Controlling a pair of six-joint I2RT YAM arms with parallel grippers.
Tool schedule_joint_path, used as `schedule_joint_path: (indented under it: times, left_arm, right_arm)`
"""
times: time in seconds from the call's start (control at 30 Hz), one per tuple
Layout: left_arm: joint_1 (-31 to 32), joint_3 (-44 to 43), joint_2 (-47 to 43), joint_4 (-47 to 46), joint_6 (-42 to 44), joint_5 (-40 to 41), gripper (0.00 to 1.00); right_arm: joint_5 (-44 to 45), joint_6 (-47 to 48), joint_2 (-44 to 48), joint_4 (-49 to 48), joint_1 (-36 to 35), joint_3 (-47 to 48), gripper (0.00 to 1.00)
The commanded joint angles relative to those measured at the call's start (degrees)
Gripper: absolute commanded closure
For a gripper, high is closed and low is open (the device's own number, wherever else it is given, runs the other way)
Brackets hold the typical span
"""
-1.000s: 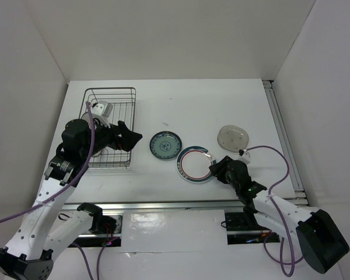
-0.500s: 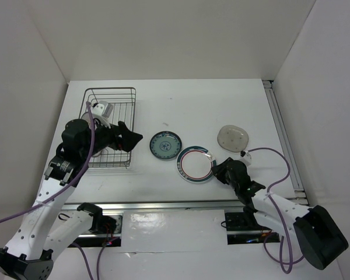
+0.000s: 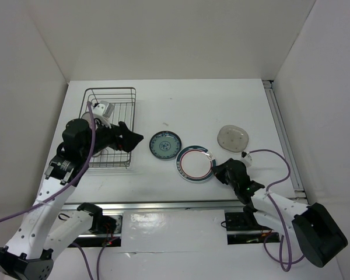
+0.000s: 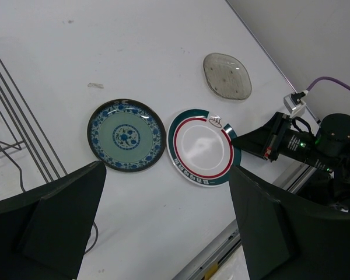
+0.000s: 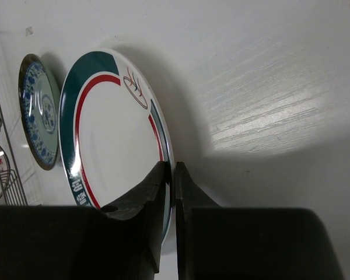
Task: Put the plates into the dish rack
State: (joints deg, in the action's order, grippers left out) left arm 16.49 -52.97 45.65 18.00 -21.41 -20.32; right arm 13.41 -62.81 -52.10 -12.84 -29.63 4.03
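Right tool (image 5: 170,170), nearly closed, pinches the rim of the white, red-and-teal-ringed round plate (image 5: 114,134) lying on the surface (image 3: 163,105) right of the dark wire dish rack (image 3: 109,90), presumably to tip it upright; left tool (image 3: 133,139) gapes empty.

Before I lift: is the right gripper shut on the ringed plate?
Shut on it. In the wrist view the right gripper pinches the ringed plate by its rim, with no gap at either finger.

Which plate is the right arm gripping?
The white plate with red-and-teal rings, rim in the right gripper; the blue-patterned plate and grey dish lie apart.
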Motion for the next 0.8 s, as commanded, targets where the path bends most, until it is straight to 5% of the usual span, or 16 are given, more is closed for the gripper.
schedule_joint_path:
  times: [0.0,0.33,0.77]
  left_arm:
    - [0.2,-0.4,-0.2,-2.4,-0.9,-1.8,0.00]
    - [0.2,-0.4,0.9,-2.9,-0.9,-3.2,0.00]
    - [0.2,-0.4,5.3,-2.9,-1.4,-5.4,0.00]
  right_arm:
    - [4.2,-2.1,1.3,2.6,0.2,-5.1,1.00]
    - [10.4,-6.5,15.8,21.5,0.2,0.8,1.00]
    - [0.8,0.1,26.0,17.7,0.2,6.1,1.00]
